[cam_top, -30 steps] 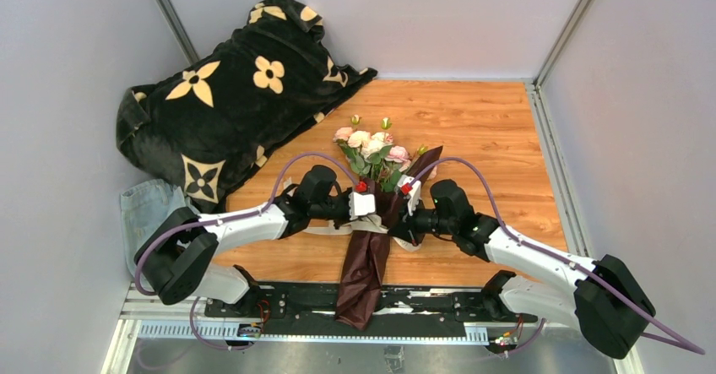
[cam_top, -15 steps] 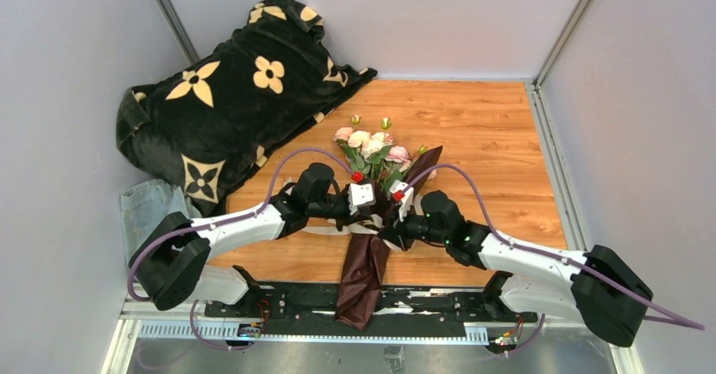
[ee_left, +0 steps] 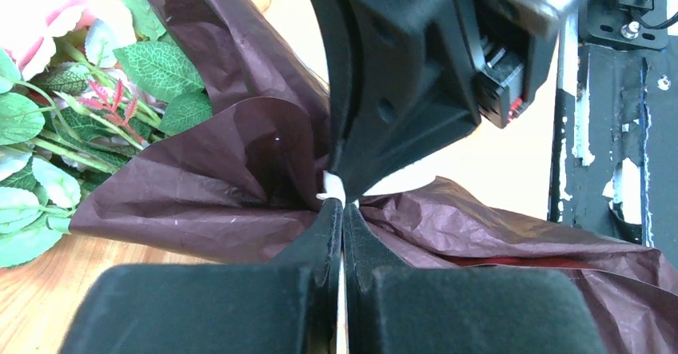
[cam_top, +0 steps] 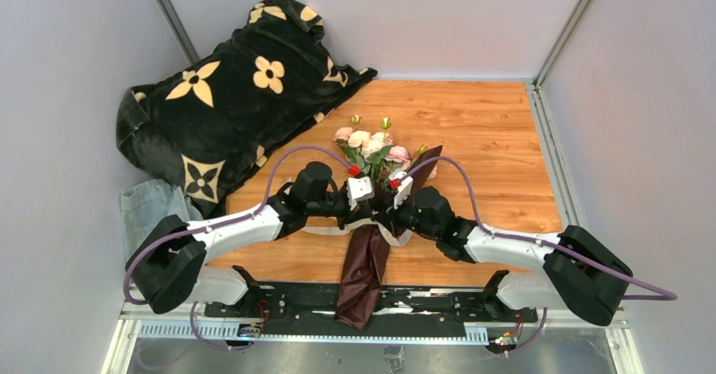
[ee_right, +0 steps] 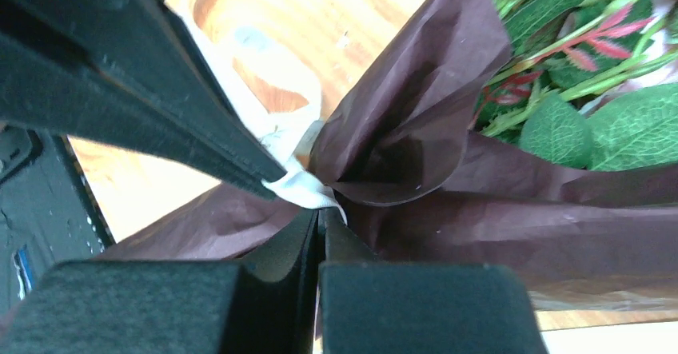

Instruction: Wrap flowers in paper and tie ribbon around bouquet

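The bouquet (cam_top: 369, 222) lies along the wooden table, pink and cream flowers (cam_top: 371, 148) at its far end, dark maroon paper (cam_top: 361, 277) narrowing toward the near edge. Both grippers meet tip to tip at its pinched waist. My left gripper (cam_top: 365, 208) (ee_left: 342, 210) is shut on the cream ribbon (ee_left: 332, 184), a thin strip showing between its fingers. My right gripper (cam_top: 388, 212) (ee_right: 321, 215) is shut on the ribbon (ee_right: 300, 188) from the other side. Ribbon loops (cam_top: 325, 229) lie on the table beside the waist. The paper (ee_right: 416, 114) flares toward the green leaves (ee_right: 592, 122).
A black flower-patterned blanket (cam_top: 228, 104) is heaped at the back left, and a blue denim cloth (cam_top: 148, 209) lies by the left arm. The paper's tail hangs over the black rail (cam_top: 279, 302) at the near edge. Grey walls close in both sides.
The right arm has moved slightly toward the far side, its gripper still at the bouquet's waist. The left gripper has shut on the ribbon. The bouquet stays in place.
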Available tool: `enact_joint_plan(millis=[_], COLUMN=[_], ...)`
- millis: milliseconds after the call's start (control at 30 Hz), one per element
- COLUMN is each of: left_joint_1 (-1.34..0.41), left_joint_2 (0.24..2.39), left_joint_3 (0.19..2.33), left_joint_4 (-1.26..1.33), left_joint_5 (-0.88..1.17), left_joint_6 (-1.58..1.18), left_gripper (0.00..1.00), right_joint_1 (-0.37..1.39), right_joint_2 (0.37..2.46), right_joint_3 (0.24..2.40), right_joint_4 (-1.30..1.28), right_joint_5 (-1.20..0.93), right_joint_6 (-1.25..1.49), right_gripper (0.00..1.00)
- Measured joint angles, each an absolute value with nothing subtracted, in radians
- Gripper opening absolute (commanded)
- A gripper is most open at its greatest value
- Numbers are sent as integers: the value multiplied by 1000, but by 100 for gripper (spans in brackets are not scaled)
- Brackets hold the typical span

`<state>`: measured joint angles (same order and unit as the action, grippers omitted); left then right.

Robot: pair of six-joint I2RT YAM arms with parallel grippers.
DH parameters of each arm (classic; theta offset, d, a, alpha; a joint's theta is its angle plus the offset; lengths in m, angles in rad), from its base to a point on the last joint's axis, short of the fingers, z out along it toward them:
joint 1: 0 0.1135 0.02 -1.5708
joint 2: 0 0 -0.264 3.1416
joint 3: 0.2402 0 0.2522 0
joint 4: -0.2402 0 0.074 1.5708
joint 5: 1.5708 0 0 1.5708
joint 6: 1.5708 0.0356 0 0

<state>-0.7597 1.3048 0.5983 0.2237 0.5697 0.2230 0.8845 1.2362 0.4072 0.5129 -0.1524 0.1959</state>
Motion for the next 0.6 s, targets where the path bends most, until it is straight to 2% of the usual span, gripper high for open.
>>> enact_joint_plan(millis=[233,367,433,533,600], left_joint_1=[-760,-761,-766,-785,-790], left_joint_2=[1306,1314,1321,1342,1356], left_joint_3=[592,580,573,562,553], left_joint_4=[231,233,234,239,238], left_joint_5=[555,542,541,504,471], left_joint_6=[229,249,266,290,311], left_gripper=[0,7,6,6,6], right_joint_1=[830,823,823,823,823], right_joint_2=[1240,1272,1286,1287,1270], right_joint_3=[405,405,405,408,416], right_joint_4=[592,613,612,582,529], right_joint_5=[-159,-173,-184,-202,-207], right_joint_6=[236,250,253,254,246], right_gripper=[0,0,6,23,28])
